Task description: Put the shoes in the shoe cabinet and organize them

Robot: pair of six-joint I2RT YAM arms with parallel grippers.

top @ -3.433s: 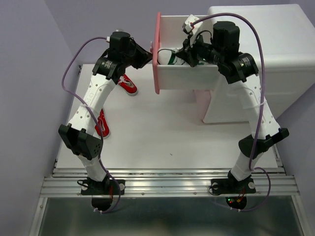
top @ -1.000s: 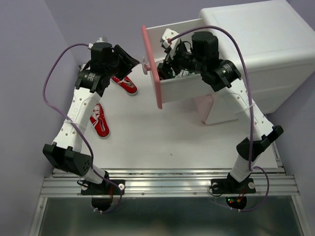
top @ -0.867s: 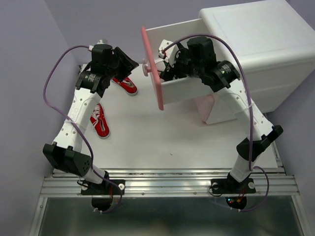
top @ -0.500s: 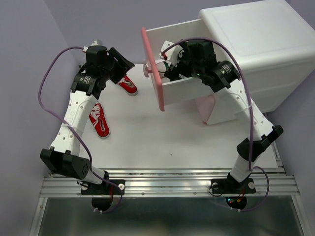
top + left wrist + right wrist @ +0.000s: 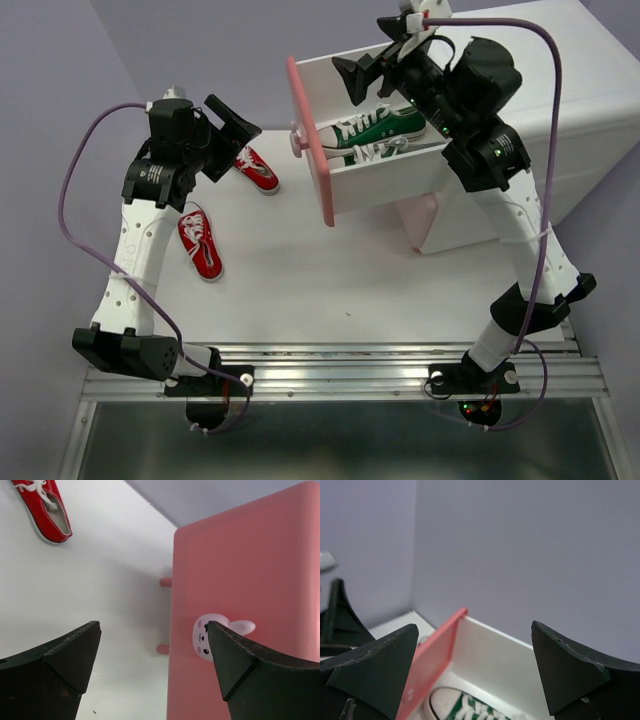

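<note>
Two green shoes [image 5: 378, 125] with white laces lie side by side in the pulled-out top drawer of the white shoe cabinet [image 5: 530, 90]. My right gripper [image 5: 370, 58] hangs open above that drawer, holding nothing; its wrist view looks down on one green toe [image 5: 454, 706]. Two red shoes sit on the table, one [image 5: 258, 171] near the back and one [image 5: 200, 243] further forward. My left gripper [image 5: 243, 133] is open and empty, just left of the pink drawer front [image 5: 309, 140]. Its bunny knob [image 5: 215, 632] shows beside the right finger, apart from it.
A lower pink drawer front [image 5: 417, 215] sits shut under the open one. The grey wall [image 5: 60, 120] stands close on the left. The far red shoe [image 5: 45, 510] lies beyond my left gripper [image 5: 152, 630]. The open drawer's white wall [image 5: 495, 655] lies under my right gripper [image 5: 472, 630].
My right arm has risen out of the drawer, leaving both green shoes inside. My left gripper has opened wide and drawn back leftward from the drawer knob.
</note>
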